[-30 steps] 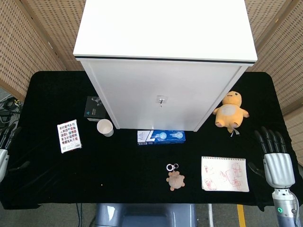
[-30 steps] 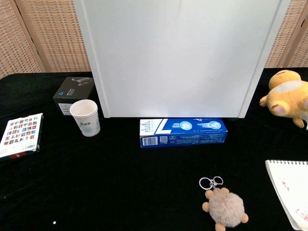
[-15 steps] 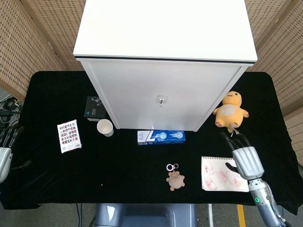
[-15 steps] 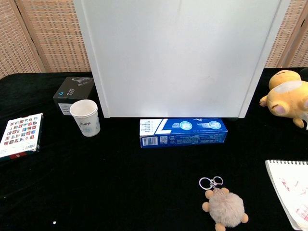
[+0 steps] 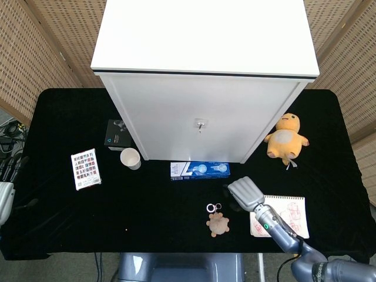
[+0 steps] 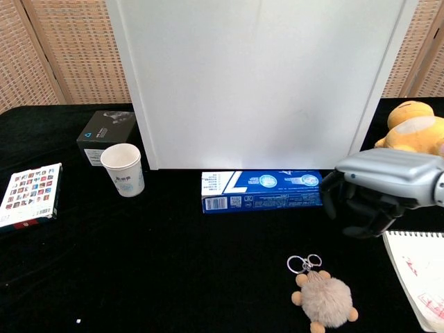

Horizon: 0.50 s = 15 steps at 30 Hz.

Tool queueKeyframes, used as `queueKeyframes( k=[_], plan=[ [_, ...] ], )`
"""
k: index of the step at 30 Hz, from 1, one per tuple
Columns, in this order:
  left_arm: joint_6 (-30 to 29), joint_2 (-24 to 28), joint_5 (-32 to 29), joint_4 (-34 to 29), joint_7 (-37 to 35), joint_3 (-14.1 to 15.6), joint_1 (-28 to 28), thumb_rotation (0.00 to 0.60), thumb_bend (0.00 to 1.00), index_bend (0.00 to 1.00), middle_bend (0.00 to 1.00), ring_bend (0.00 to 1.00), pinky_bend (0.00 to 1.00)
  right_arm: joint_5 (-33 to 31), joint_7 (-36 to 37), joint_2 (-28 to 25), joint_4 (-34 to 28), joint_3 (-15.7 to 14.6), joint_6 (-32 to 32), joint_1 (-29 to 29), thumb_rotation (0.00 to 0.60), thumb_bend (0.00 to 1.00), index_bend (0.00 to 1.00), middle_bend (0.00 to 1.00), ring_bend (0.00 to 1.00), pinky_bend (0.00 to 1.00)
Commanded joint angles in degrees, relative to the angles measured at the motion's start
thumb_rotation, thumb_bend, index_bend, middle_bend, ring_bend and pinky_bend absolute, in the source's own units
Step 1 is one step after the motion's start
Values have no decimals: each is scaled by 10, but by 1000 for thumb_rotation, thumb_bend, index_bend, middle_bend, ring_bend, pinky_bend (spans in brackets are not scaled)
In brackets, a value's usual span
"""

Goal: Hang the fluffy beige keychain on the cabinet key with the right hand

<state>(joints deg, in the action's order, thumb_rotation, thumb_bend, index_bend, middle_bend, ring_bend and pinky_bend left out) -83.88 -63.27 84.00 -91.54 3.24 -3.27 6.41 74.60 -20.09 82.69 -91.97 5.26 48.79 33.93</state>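
Beige and fluffy, the bear-shaped pom-pom keychain (image 5: 218, 224) lies flat on the black tablecloth (image 5: 153, 205), in front of the tall white cabinet (image 5: 202, 88) and a little to the right of its centre. Its two silver rings (image 6: 304, 263) rest on the cloth at the end nearer the cabinet.

The right hand (image 6: 378, 191), silver-grey with dark fingers, has swept in from the table's right edge within the last second. It now hovers between the cabinet and the keychain, just right of the rings and above them, not touching them. Its palm faces down and its fingers (image 6: 361, 208) curl downward and apart, holding nothing. A second ago it hung far off beside the white spiral sketchpad (image 5: 291, 214); now its forearm crosses that pad.

The small metal cabinet key (image 5: 200, 124) sticks out of the door's centre, well above and behind the keychain. Nothing hangs on it.

The left hand (image 5: 6, 188) has stayed at the table's far left edge, well away from the cabinet; its fingers are open.

This reads as the end of the reach: the hand seems lined up to lower and pinch the rings. Picking up and hanging are both not yet done. The thin rings lying flat on cloth will likely be awkward to pinch.
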Motion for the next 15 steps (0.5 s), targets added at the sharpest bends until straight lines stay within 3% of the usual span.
queueKeyframes(
  k=[1, 6, 15],
  plan=[
    [1, 0, -1, 0, 0, 0, 1, 600, 0, 0, 0, 0, 0, -47, -33, 34, 13, 14, -27, 27, 600, 525, 548, 900, 880, 1000],
    [7, -1, -6, 2, 0, -2, 3, 600, 0, 0, 0, 0, 0, -102, -60, 70, 33, 13, -42, 49, 600, 544, 555, 901, 880, 1000],
    [8, -1, -6, 2, 2, 0, 3, 600, 0, 0, 0, 0, 0, -136, -106, 112, 63, -3, -33, 71, 600, 546, 550, 900, 879, 1000]
  ],
)
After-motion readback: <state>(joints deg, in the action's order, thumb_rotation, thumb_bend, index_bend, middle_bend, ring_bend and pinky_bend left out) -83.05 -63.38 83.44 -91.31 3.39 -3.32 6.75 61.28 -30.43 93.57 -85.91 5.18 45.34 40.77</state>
